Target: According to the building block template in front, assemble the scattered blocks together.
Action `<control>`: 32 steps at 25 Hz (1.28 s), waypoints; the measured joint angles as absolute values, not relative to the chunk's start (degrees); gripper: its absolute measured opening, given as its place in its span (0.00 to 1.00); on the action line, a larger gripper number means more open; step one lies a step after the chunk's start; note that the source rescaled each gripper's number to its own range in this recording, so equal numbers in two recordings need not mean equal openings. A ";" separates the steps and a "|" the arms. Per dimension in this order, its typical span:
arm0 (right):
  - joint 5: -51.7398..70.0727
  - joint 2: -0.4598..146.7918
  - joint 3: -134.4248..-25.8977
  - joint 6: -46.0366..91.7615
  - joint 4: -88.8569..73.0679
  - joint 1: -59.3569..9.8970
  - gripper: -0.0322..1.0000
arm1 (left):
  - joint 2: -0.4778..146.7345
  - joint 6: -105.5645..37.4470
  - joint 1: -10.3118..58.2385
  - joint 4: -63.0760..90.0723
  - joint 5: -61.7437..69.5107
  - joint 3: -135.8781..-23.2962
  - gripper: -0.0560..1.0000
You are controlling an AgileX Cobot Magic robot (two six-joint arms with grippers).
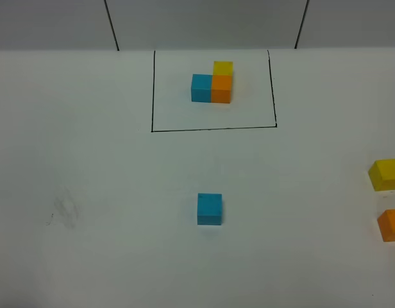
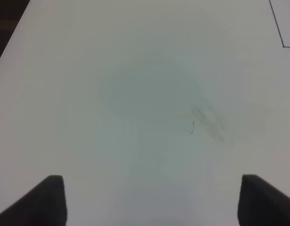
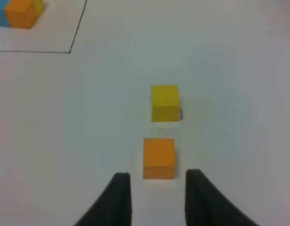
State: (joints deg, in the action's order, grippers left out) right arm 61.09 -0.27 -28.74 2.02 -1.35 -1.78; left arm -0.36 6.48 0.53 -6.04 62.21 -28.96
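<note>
The building block template is a black-lined rectangle (image 1: pixel 213 128) at the back, framing a blue (image 1: pixel 201 88), an orange (image 1: pixel 221 88) and a yellow cube (image 1: pixel 223 67) in an L. The scattered blue cube (image 1: pixel 210 209) sits alone mid-table. The scattered yellow cube (image 1: pixel 385 174) and orange cube (image 1: pixel 392 224) sit at the right edge. Neither gripper shows in the exterior view. My right gripper (image 3: pixel 157 181) is open, its fingertips still above and short of the orange cube (image 3: pixel 159 157), with the yellow cube (image 3: pixel 165 102) beyond. My left gripper (image 2: pixel 154 202) is open wide and empty over bare table.
A faint grey smudge (image 1: pixel 64 212) marks the white table at the left; it also shows in the left wrist view (image 2: pixel 208 120). A corner of the black outline (image 2: pixel 282 46) shows in the left wrist view. The table's far edge meets a grey wall (image 1: pixel 204 25).
</note>
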 joint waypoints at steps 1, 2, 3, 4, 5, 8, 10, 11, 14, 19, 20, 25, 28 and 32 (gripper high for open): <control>61.09 -0.27 -28.74 2.02 -1.35 -1.78 0.03 | -0.36 6.48 0.53 -6.04 62.21 -28.96 0.69; 61.09 -0.27 -28.74 2.02 -1.35 -1.78 0.03 | -0.36 6.48 0.53 -6.04 62.16 -28.96 0.69; 61.09 -0.27 -28.74 2.02 -1.35 -1.78 0.03 | -0.36 6.48 0.53 -6.04 62.11 -28.96 0.69; 61.09 -0.27 -28.74 2.02 -1.35 -1.78 0.03 | -0.36 6.48 0.53 -6.04 62.11 -28.96 0.69; 61.09 -0.27 -28.74 2.02 -1.35 -1.78 0.03 | -0.36 6.48 0.53 -6.04 62.11 -28.96 0.69; 61.09 -0.27 -28.74 1.90 -1.35 -1.78 0.03 | -0.36 6.48 0.53 -6.04 62.11 -28.96 0.69; 61.09 -0.20 -28.74 0.50 -1.30 -1.78 0.06 | -0.36 6.48 0.53 -6.04 62.11 -28.96 0.69; 61.09 0.20 -28.74 -0.41 -1.30 -1.78 0.10 | -0.36 6.48 0.53 -6.04 62.11 -28.96 0.69; 61.02 5.25 -28.70 -2.31 -1.35 -1.78 0.27 | -0.36 6.48 0.53 -6.04 62.11 -28.96 0.69; 60.25 20.96 -29.15 -2.85 -1.35 -1.78 0.76 | -0.36 6.48 0.53 -6.04 62.11 -28.96 0.69; 59.26 24.69 -29.58 -2.85 -1.29 -1.78 0.86 | -0.36 6.48 0.53 -6.04 62.11 -28.96 0.69; 50.96 43.40 -32.01 -2.71 -0.98 -1.78 1.00 | -0.36 6.48 0.53 -6.04 62.09 -28.96 0.69; 46.13 54.02 -33.50 -1.99 0.00 -1.78 1.00 | -0.36 6.48 0.53 -6.04 62.09 -28.96 0.69; 41.07 65.87 -34.54 -1.55 0.80 -1.78 0.99 | -0.36 6.48 0.53 -6.04 62.09 -28.96 0.69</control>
